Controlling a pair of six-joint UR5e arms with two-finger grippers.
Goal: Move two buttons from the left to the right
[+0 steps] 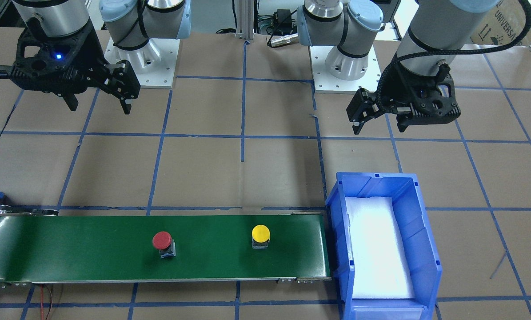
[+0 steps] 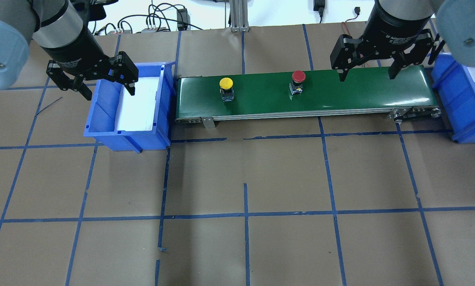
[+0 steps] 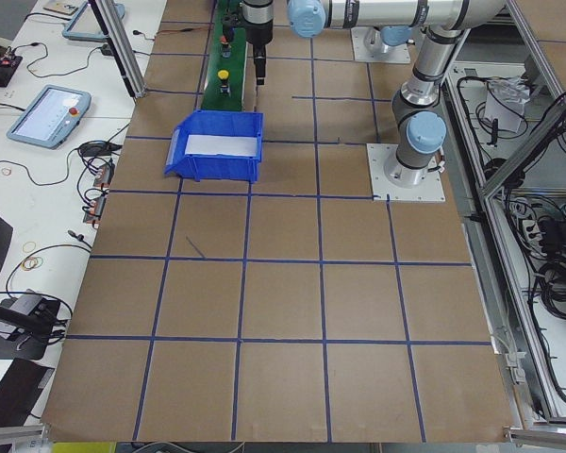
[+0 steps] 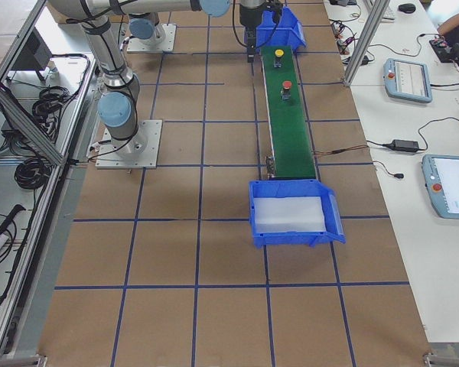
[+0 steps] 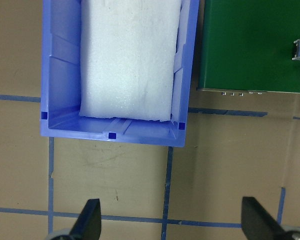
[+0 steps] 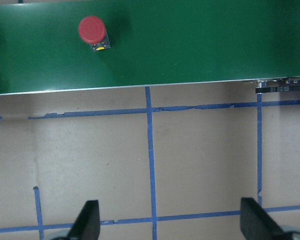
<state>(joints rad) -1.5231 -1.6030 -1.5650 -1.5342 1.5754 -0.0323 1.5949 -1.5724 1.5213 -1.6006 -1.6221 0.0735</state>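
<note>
Left gripper (image 2: 110,93) hung with fingers wide apart, holding nothing, off the belt's (image 2: 360,95) left end on the robot's side, short of the blue bin (image 2: 126,140) just beside that end. Right gripper (image 2: 367,77) was also spread wide, holding nothing, beside the belt's robot-side long edge toward its right end, over brown paper (image 6: 200,165). Yellow button (image 2: 226,83) stood upright on the belt toward its left end. Red button (image 2: 298,76) stood upright about mid-length. Both sat roughly mid-width, off both long edges, well apart, with bare green round each. Second blue bin (image 2: 460,99) sat at the belt's right end.
</note>
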